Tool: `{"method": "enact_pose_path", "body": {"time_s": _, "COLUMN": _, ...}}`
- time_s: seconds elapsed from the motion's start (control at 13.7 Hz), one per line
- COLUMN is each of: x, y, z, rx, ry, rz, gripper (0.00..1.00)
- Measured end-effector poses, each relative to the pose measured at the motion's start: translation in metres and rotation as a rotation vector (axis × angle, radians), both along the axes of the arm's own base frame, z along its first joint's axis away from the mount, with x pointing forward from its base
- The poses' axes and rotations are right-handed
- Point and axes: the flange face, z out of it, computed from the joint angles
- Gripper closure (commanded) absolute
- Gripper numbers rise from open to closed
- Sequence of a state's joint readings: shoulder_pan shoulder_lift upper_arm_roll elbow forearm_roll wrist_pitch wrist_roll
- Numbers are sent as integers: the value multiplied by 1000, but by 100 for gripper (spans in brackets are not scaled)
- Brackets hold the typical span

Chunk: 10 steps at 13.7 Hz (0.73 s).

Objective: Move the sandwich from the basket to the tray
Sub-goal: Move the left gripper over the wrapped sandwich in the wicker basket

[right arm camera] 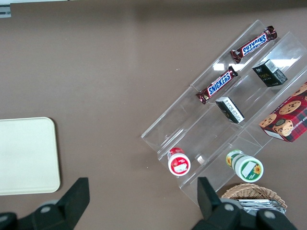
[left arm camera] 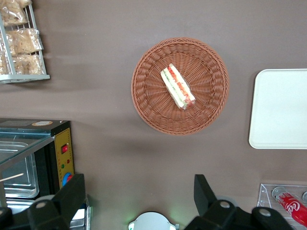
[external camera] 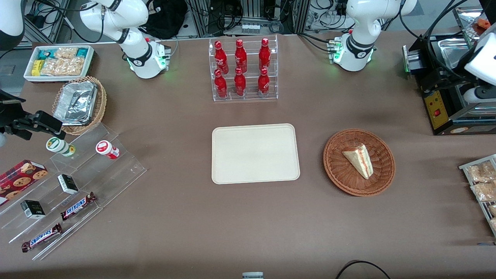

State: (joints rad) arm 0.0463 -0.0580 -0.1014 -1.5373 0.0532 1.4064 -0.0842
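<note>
The sandwich (external camera: 358, 159) (left arm camera: 177, 86), a pale bread wedge with red and green filling, lies in the round reddish-brown basket (external camera: 337, 170) (left arm camera: 148, 105). The cream tray (external camera: 255, 153) (left arm camera: 280, 110) (right arm camera: 26, 155) lies flat beside the basket, toward the parked arm's end, with nothing on it. My gripper (left arm camera: 139, 191) hangs high above the table, open and holding nothing. It is well apart from the basket, over the brown cloth between the basket and the working arm's base (left arm camera: 153, 223). In the front view the arm's white wrist (external camera: 480, 62) shows at the edge.
A clear rack of red cola bottles (external camera: 243, 69) stands farther back than the tray. A black machine with a yellow panel (external camera: 445, 104) and a rack of snack packets (external camera: 482, 186) flank the basket. Acrylic steps with candy bars (external camera: 69, 186) lie toward the parked arm's end.
</note>
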Motion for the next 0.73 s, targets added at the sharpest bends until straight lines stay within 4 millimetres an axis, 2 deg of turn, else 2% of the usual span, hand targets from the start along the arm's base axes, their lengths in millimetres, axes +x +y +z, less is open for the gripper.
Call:
{"method": "enact_pose_path", "body": {"time_s": 0.29, "x": 2, "y": 1, "z": -3, "rx": -2, "ry": 6, "rz": 1, "gripper": 0}}
{"method": "enact_pose_path", "body": {"time_s": 0.44, "x": 10, "y": 0, "z": -19, "rx": -4, "ry": 22, "rz": -1, "gripper": 0}}
{"method": "enact_pose_path", "body": {"time_s": 0.59, "x": 23, "y": -7, "z": -60, "rx": -7, "ry": 15, "rz": -14, "gripper": 0}}
{"method": "enact_pose_path", "body": {"time_s": 0.73, "x": 29, "y": -17, "z": -118, "rx": -6, "ry": -16, "rz": 17, "gripper": 0}}
